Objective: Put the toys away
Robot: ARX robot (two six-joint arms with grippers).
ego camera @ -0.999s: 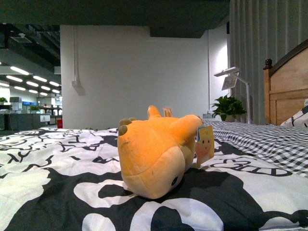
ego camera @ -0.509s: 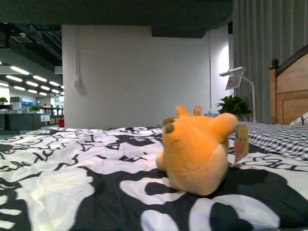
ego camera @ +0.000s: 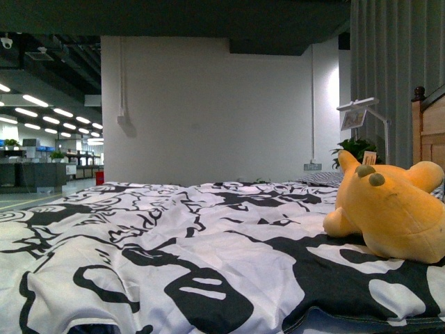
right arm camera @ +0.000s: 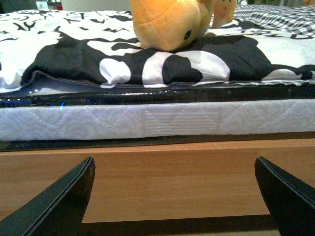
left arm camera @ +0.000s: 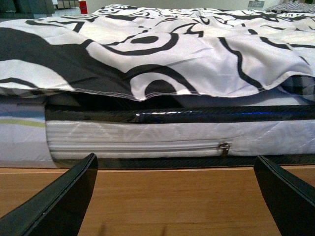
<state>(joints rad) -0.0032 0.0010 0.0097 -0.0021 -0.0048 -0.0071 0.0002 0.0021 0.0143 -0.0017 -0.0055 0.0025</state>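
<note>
Left claw (left arm camera: 174, 160) and right claw (right arm camera: 174, 161) gape empty, low by the mattress (right arm camera: 197, 120); I risk snagging duvet (ego camera: 174, 243), not plush toy (ego camera: 389, 219).

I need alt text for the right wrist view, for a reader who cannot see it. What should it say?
A soft orange-yellow plush animal lies on a black-and-white patterned duvet near the bed's edge. Below come a white quilted mattress and a wooden bed frame; the right gripper faces them, jaws wide open and empty.
</note>
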